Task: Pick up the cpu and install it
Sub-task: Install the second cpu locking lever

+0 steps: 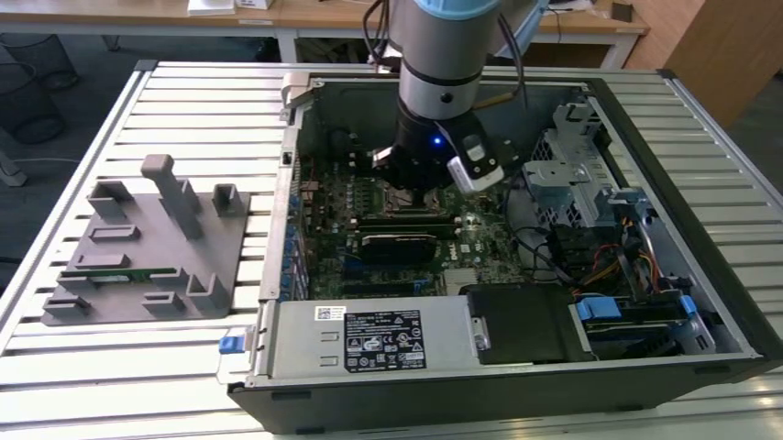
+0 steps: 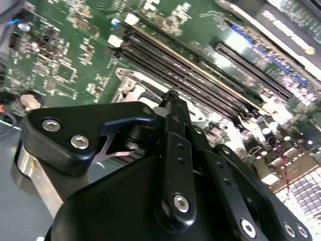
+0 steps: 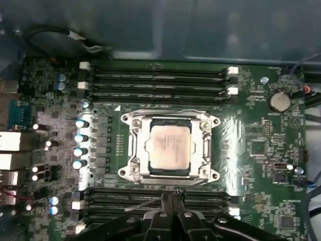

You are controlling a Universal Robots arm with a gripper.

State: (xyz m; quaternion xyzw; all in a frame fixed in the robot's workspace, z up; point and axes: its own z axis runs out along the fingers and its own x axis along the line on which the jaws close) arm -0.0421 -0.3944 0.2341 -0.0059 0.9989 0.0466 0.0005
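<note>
The cpu (image 3: 170, 146) sits flat in the socket at the middle of the green motherboard (image 3: 261, 150), squarely framed by the silver metal bracket (image 3: 131, 150) around it. In the first wrist view its top is a pale, softly shiny metal square with faint markings and a thin darker rim, and it looks level with the frame. Rows of long black memory slots (image 3: 155, 78) run along two opposite sides of the socket.

The tool (image 3: 172, 197) hangs just above the board beside the socket, over the nearer bank of slots. Its black fingers (image 2: 173, 108) are drawn together to a narrow tip with nothing between them, and they stand clear of the chip.

In the exterior view the arm (image 1: 446, 64) reaches down into the open computer case (image 1: 685, 302) on the slatted desk (image 1: 183, 101). Toward the exterior view's left, a grey plastic tray (image 1: 73, 307) with upright blocks rests on the desk, a narrow green memory stick (image 1: 123, 272) lying in it.
</note>
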